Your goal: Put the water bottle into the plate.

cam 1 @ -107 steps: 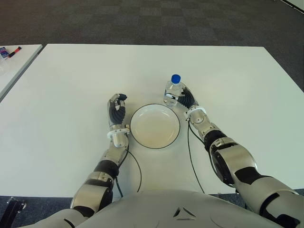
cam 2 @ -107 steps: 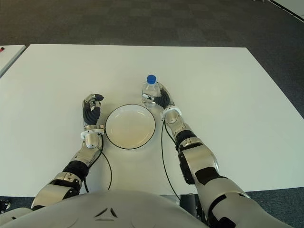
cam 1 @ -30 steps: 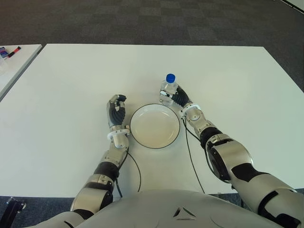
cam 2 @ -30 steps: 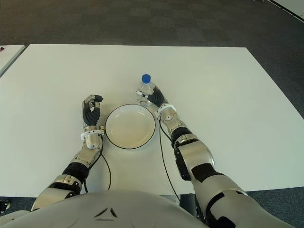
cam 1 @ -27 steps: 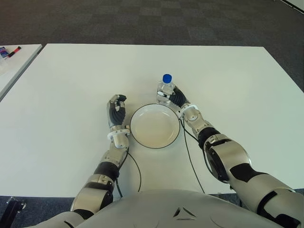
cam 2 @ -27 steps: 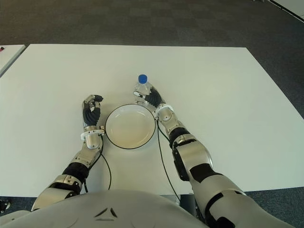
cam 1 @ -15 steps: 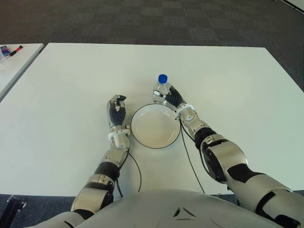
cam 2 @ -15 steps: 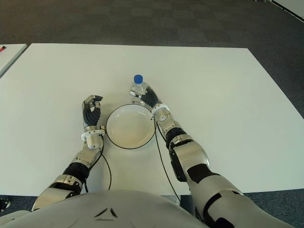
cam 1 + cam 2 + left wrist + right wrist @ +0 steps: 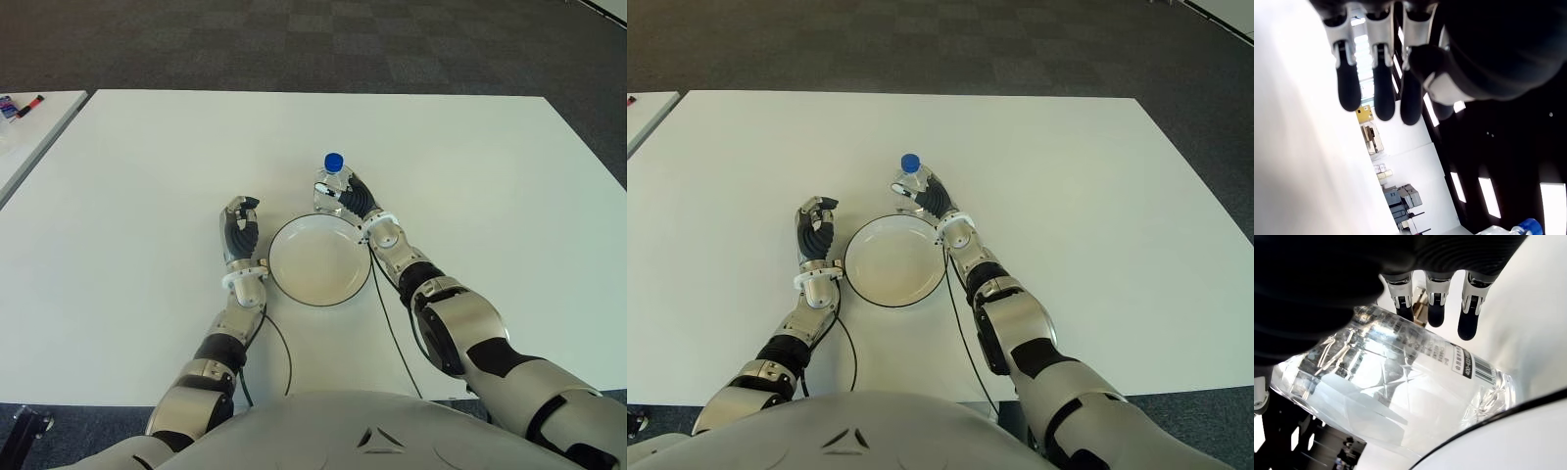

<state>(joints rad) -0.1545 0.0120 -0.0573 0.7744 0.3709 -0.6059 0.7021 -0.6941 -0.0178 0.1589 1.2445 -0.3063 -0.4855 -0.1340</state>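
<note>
The white plate (image 9: 319, 261) with a thin dark rim sits on the white table (image 9: 127, 176), somewhat nearer the front edge than the far one and about midway between the side edges. Nothing lies in it.

The left hand (image 9: 240, 232) shows just beside the plate, on its left. Its fingers are curled in and it holds nothing.

The right hand (image 9: 355, 202) is at the far right part of the plate's rim. Its fingers are still open around the water bottle (image 9: 330, 186). The bottle is clear, has a blue cap (image 9: 334, 162), and stands almost upright, just past the far rim of the plate. If its base touches the table cannot be told. In the right wrist view the bottle (image 9: 1396, 382) has a white label with a barcode (image 9: 1474, 367) and tiny print too small to read.

The rest of the table is bare. A black cable (image 9: 384, 313) runs along the right arm.

Past the far edge is dark grey carpet (image 9: 294, 39) in squares. At the far left is the corner of another white table (image 9: 29, 137), with a red pen (image 9: 29, 101) and a small blue thing (image 9: 7, 107) on it.
</note>
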